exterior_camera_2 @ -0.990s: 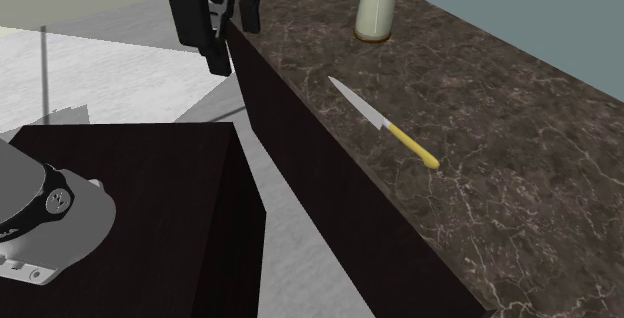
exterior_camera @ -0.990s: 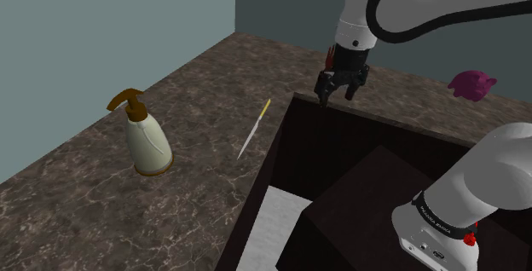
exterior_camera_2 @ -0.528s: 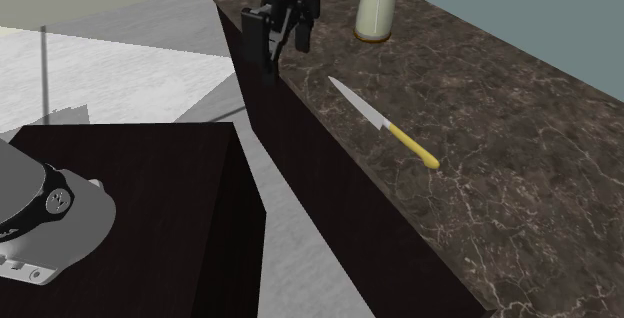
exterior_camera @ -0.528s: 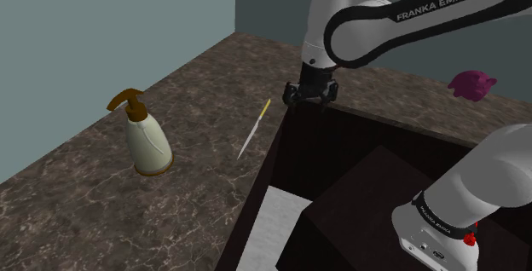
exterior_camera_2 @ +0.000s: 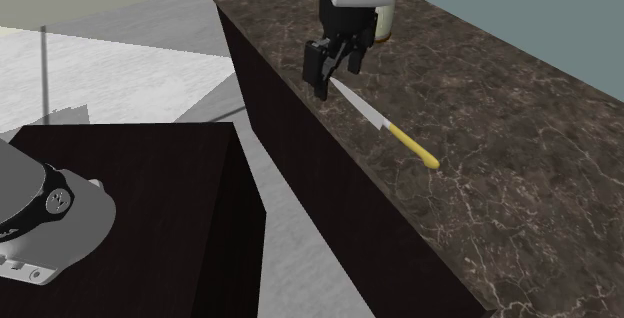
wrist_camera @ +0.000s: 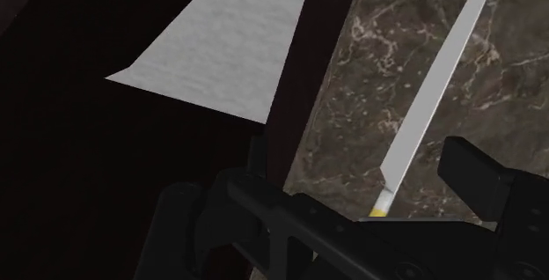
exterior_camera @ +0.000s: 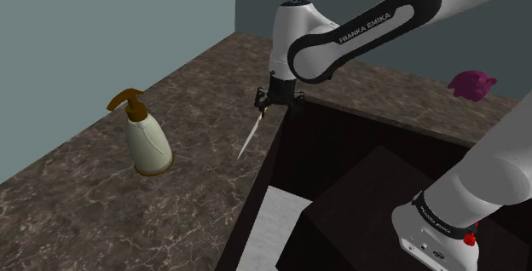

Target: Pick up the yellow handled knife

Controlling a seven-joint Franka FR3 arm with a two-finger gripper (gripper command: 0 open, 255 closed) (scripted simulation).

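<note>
My jaws stand wide, holding nothing, above the yellow-handled knife [exterior_camera_2: 384, 123]. In the wrist view its blade runs out between them, with the handle starting beneath my palm, so they would close across its width. The knife lies flat on the dark marbled counter [exterior_camera: 192, 86], its long axis roughly following the edge on the stand's side, just beside it. My arm [exterior_camera: 341, 37] arches over from the stand, wrist turned down. I judge a descent with a sideways shift toward the knife comes next.
</note>
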